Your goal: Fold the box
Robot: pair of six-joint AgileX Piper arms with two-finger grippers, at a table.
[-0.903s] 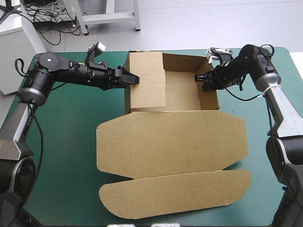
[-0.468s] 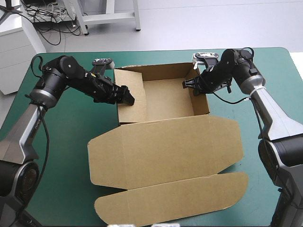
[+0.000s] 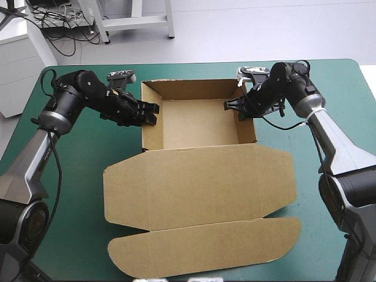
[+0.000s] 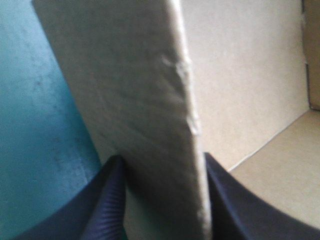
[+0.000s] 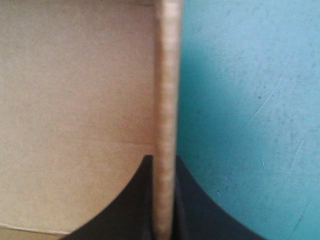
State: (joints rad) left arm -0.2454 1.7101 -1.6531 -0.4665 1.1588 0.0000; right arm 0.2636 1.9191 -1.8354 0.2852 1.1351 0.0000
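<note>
The brown box [image 3: 200,126] stands as an open tray at the table's back middle, walls raised. Its lid [image 3: 200,182] lies flat toward the front, with a long flap [image 3: 205,247] beyond it. My left gripper [image 3: 148,113] is closing on the tray's left wall. In the left wrist view that thick wall [image 4: 135,100] fills the space between the black fingers of that gripper [image 4: 162,200]. At the right wall, my right gripper [image 3: 236,107] is shut. In the right wrist view the wall's edge [image 5: 167,75] runs straight up from the right gripper [image 5: 164,200].
The flat lid and its flap cover the table's front middle, and the flap reaches close to the front edge. The teal-green cover [image 3: 70,194] shows to the left and right of the board.
The left flap, earlier leaning over the tray's floor, now stands folded against the left wall. My left gripper moved from that flap onto the wall. The whole box slid leftward.
</note>
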